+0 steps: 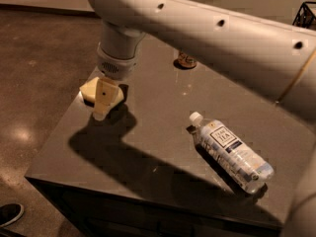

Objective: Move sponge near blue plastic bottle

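The sponge (89, 89) is a pale yellow foam block at the left edge of the dark table (148, 147). My gripper (102, 105) hangs from the white arm right over the sponge and covers most of it. The blue plastic bottle (229, 149) lies on its side at the right front of the table, white cap pointing to the upper left, well apart from the sponge.
A gold drink can (186, 60) stands at the back of the table, mostly hidden behind my arm. The table's left edge runs just beside the sponge, with brown floor (34, 83) beyond. A dark shoe (9, 214) shows at the lower left.
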Available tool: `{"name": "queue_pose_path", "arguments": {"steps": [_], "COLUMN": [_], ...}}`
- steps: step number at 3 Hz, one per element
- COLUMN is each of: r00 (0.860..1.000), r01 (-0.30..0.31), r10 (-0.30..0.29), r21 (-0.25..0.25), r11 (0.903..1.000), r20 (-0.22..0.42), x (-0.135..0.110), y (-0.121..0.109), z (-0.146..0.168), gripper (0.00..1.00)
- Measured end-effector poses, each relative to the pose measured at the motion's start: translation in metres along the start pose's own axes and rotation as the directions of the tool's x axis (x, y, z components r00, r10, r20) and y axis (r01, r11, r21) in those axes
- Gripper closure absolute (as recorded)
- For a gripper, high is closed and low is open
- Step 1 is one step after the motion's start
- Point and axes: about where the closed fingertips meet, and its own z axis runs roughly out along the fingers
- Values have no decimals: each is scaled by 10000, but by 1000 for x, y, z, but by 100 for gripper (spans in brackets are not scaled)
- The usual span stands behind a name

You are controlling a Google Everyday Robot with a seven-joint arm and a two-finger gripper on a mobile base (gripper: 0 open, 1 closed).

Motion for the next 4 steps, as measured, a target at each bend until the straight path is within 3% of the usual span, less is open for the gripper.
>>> {"name": "queue_pose_path", "arguments": {"steps": [3,4], "r00": [9994,9998], "r01": [109,-36], "r10": [-122,31], "r21": [-401,-297], "r11": [9991,9996], "r20": [-317,-171], "x": [-12,3], "y": [7,5], "z": [12,-3], "gripper": [64,89]}}
